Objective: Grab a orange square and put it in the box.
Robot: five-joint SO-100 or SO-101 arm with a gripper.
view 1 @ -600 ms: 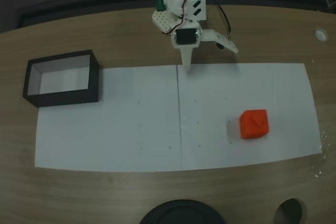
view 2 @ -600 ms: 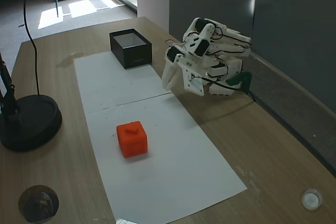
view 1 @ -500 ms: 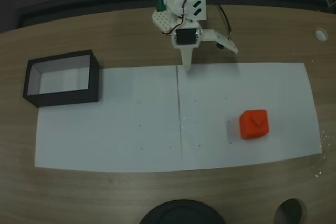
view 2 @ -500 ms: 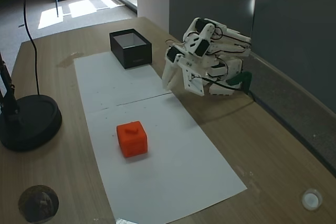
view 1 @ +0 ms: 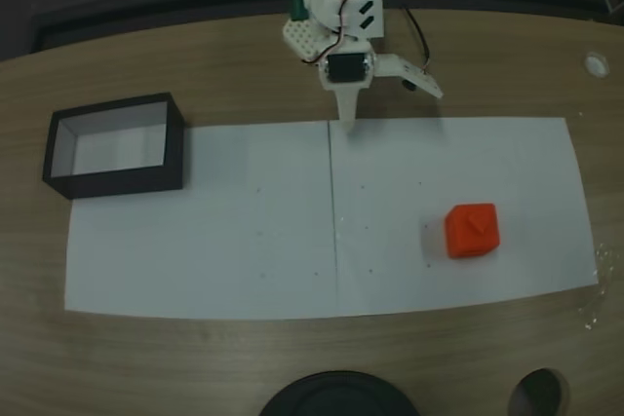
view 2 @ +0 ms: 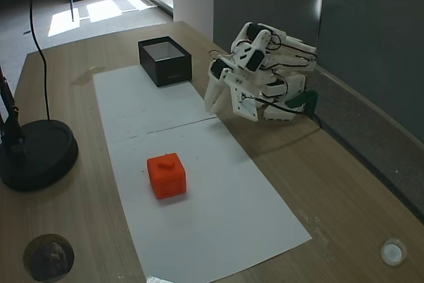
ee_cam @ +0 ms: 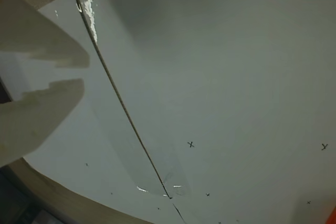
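The orange square [view 1: 473, 231] [view 2: 166, 175] lies on the white paper with its stud facing up. A sliver of the orange square [ee_cam: 332, 216] shows at the bottom right corner of the wrist view. The box [view 1: 117, 182] [view 2: 165, 71], with black walls and a pale inside, stands at the paper's other end with nothing in it. My gripper [view 1: 347, 126] [view 2: 209, 105] [ee_cam: 81, 72] hangs folded near the arm's base, pointing down at the paper's seam. Its fingers are shut with nothing between them, far from both cube and box.
Two white paper sheets [view 1: 244, 231] cover the middle of the wooden table. A black round lamp base [view 2: 36, 154] [view 1: 336, 397] sits at the table's edge, beside a dark round object [view 2: 48, 256]. A small white cap [view 1: 596, 63] lies near a corner.
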